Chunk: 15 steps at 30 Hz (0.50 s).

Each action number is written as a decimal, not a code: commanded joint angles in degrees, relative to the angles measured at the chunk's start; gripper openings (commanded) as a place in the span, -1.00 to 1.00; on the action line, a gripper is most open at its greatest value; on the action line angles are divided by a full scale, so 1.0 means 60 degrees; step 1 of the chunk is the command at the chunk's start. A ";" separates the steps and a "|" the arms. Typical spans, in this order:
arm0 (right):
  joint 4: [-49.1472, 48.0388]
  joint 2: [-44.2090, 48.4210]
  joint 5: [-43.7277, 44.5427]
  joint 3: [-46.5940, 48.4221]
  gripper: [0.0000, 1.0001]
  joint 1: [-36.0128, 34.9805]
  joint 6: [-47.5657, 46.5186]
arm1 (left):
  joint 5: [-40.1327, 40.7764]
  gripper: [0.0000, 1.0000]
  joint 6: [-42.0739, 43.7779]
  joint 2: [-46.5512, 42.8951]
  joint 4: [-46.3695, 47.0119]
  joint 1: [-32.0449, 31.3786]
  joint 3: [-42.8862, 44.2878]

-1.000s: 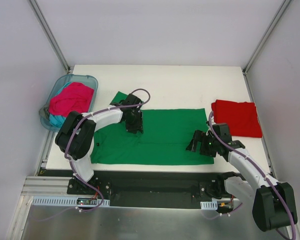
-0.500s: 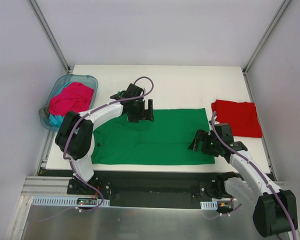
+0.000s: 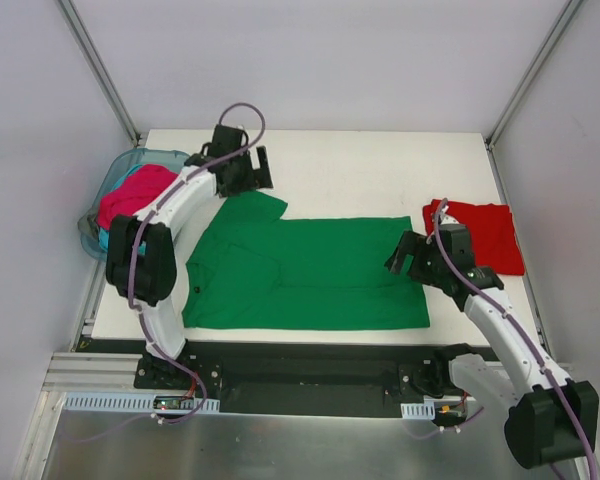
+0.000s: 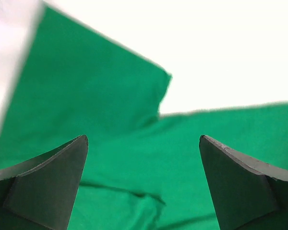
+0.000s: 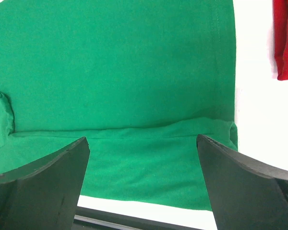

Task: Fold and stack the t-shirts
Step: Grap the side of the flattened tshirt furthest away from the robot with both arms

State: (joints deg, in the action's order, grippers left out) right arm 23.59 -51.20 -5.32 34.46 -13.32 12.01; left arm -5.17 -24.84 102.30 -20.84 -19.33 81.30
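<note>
two grippers hang wide apart and empty: left gripper (image 4: 144, 143) near the far-left corner above a sleeve of the green t-shirt (image 3: 310, 275), right gripper (image 5: 143, 143) over its hem. laid flat along the near edge, it looks ready for folding; the folded red t-shirt (image 3: 477, 235) at the right edge begins the stack.

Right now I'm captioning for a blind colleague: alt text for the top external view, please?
A green t-shirt lies spread on a white table, the open left gripper near its far sleeve, the open right gripper over its right edge. A folded red t-shirt lies to the right; a basket at left holds pink cloth.
</note>
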 commanded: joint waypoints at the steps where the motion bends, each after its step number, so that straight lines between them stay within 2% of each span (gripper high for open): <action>1: -0.0241 -0.0548 0.0301 0.0483 0.92 0.0052 0.0108 | 0.0803 0.98 0.0872 0.1461 -0.0669 0.0628 0.2352; 4: -0.0270 -0.0870 0.0301 0.0497 0.92 0.0081 0.0049 | 0.2206 0.98 0.1179 0.2751 -0.1359 0.0819 0.4111; 7: -0.0328 -0.1134 0.0286 0.0483 0.92 0.0096 -0.0009 | 0.2662 0.98 0.1941 0.3878 -0.1754 0.0878 0.5561; 12: -0.0402 -0.1544 0.0243 0.0483 0.92 0.0126 -0.0068 | 0.2430 0.81 0.2104 0.5359 -0.2268 0.1171 0.7498; 15: -0.0417 -0.1735 0.0169 0.0483 0.92 0.0140 -0.0156 | 0.2107 0.58 0.2118 0.5727 -0.2342 0.1317 0.7793</action>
State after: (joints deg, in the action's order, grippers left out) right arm 22.37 -60.38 -4.71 35.48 -12.84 11.86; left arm 7.62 -14.57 135.02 -31.03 -13.08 123.48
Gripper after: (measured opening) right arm 0.958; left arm 0.852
